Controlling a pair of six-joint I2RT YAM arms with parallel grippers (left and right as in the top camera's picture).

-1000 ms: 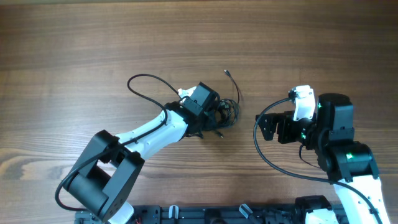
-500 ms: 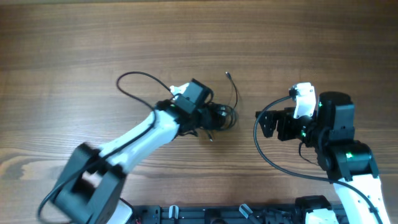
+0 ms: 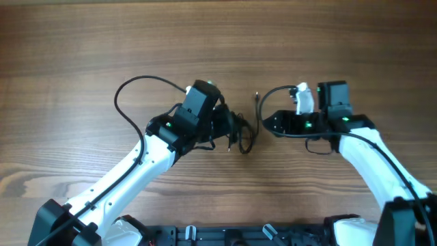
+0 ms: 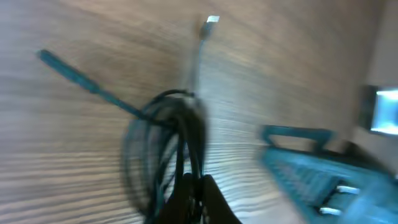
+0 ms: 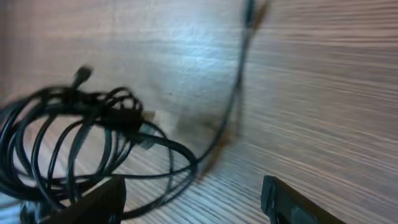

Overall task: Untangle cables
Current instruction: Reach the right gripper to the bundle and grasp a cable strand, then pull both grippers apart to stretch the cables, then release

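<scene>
The cables (image 3: 242, 130) are a small tangle of thin black cords held up above the table's middle, with one end (image 3: 257, 96) trailing toward the back. My left gripper (image 3: 229, 128) is shut on the bundle; in the left wrist view the cords (image 4: 180, 130) run into the closed fingertips (image 4: 193, 199), and a silvery plug (image 4: 211, 20) lies beyond. My right gripper (image 3: 268, 123) is open just right of the bundle. In the right wrist view the loops (image 5: 68, 137) lie left of and partly between its spread fingers (image 5: 193, 202), with one strand (image 5: 239, 87) running away.
The wooden table (image 3: 82, 41) spreads all round. Thick black arm cables (image 3: 273, 92) loop behind my left wrist (image 3: 126, 92) and beside my right wrist. The arm bases sit at the front edge (image 3: 225, 236).
My left gripper has lifted the bundle. My right arm has swung left from the right side to just beside the bundle.
</scene>
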